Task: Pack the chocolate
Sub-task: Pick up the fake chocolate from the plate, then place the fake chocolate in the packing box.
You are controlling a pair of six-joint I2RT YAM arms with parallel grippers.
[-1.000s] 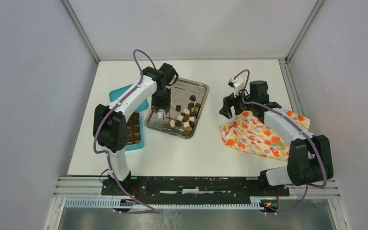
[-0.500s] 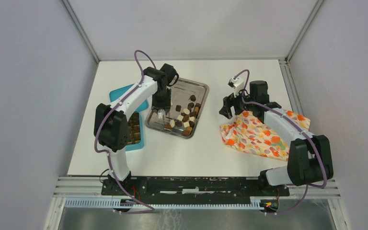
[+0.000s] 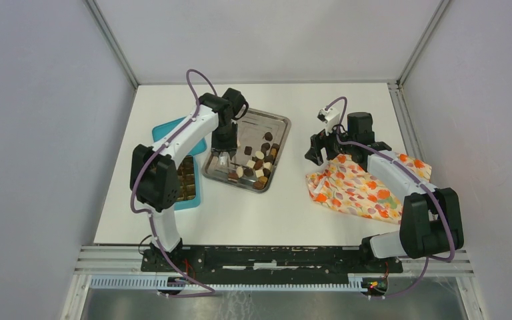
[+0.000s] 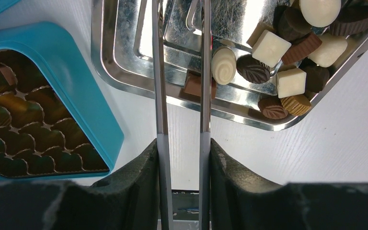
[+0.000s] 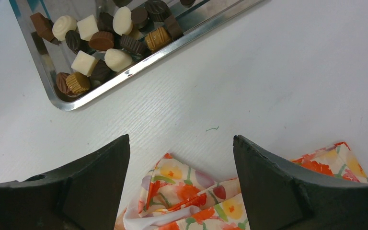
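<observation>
The chocolate is several small dark, mid-brown and cream pieces heaped at the near right of a steel tray. My left gripper hangs over the tray's left side, shut on steel tongs. In the left wrist view the left gripper points the tongs into the tray. A brown piece lies between the tong arms, and the heap lies to the right. My right gripper is open and empty over the far left corner of the orange floral cloth.
A teal compartmented box lies left of the tray, its wells brown-lined. A teal lid lies behind it. The right wrist view shows the right gripper, the cloth, the tray rim and chocolates.
My left gripper with the tongs has stayed in place over the tray. The right arm has not moved.
</observation>
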